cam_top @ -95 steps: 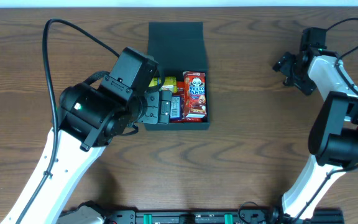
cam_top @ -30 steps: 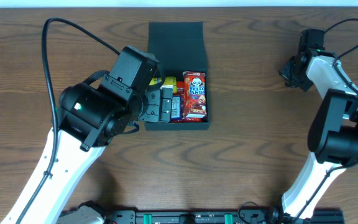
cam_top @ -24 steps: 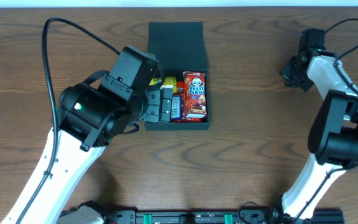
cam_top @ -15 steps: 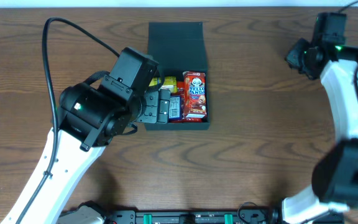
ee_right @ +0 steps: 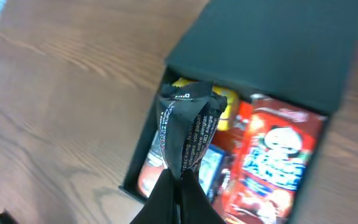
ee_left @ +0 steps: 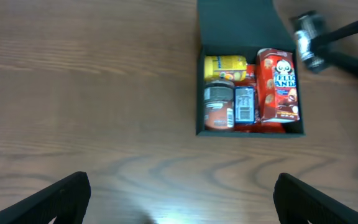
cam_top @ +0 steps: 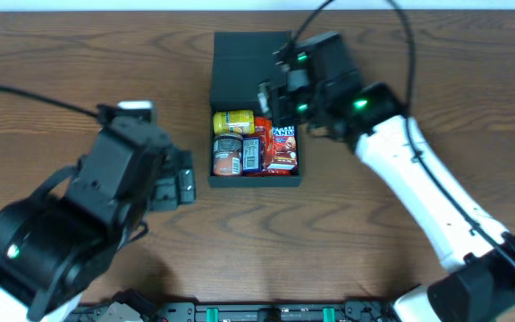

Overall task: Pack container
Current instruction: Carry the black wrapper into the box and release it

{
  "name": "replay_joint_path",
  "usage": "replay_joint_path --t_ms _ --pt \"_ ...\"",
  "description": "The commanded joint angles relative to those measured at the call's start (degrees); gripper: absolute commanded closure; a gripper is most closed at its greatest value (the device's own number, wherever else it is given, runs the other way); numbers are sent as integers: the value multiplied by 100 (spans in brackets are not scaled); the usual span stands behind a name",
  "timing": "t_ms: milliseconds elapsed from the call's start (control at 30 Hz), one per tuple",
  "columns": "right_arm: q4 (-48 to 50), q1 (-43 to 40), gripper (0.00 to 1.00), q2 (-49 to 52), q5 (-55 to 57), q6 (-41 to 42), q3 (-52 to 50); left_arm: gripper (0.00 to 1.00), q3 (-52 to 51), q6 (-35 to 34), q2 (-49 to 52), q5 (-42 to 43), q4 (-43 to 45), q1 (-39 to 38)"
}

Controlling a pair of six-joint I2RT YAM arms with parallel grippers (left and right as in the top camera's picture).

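Hidden: in the overhead view the right gripper [cam_top: 280, 89] covers the container's [cam_top: 256, 181] far right corner and the top of the red box [cam_top: 284, 150]. The packet it carries cannot be made out there against the dark lid.
Cut off: the right wrist view shows only the tips of the right gripper's fingers [ee_right: 166, 202]. The left wrist view shows only 2 finger ends [ee_left: 64, 198] at the bottom corners.
Blurred: the right arm [ee_left: 328, 43], beyond the container's right side.
Unreadable: the white print on the black packet [ee_right: 188, 124].
Container: on the table [cam_top: 374, 233], open side up, lid flat.
Long axis: box and lid together run from the robot's side to the far edge, with the lid on the far end.
Inside the container: 1 yellow pack [cam_top: 233, 121] far left, 1 brown can [cam_top: 227, 156] near left, 1 blue bar [cam_top: 252, 155] in the middle, red box right.
Right gripper: pinched tight on the black packet, above the container's yellow pack.
Left gripper [cam_top: 175, 182]: spread wide and empty, left of the container and apart from it.
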Motion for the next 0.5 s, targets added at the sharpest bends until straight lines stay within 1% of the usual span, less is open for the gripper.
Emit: replay_joint_path --t_ms 0,167,267,467 --pt "42 144 99 446 763 680 11 5 15 -42 42 -166 -136 13" --pt "367 76 98 1204 754 1099 11 5 13 -44 81 -103 -264 13" --pt "468 70 98 1537 750 1156 11 5 15 -46 83 -57 -269 13" --pt "514 92 99 1757 754 1244 9 5 15 -44 85 -57 -269 13"
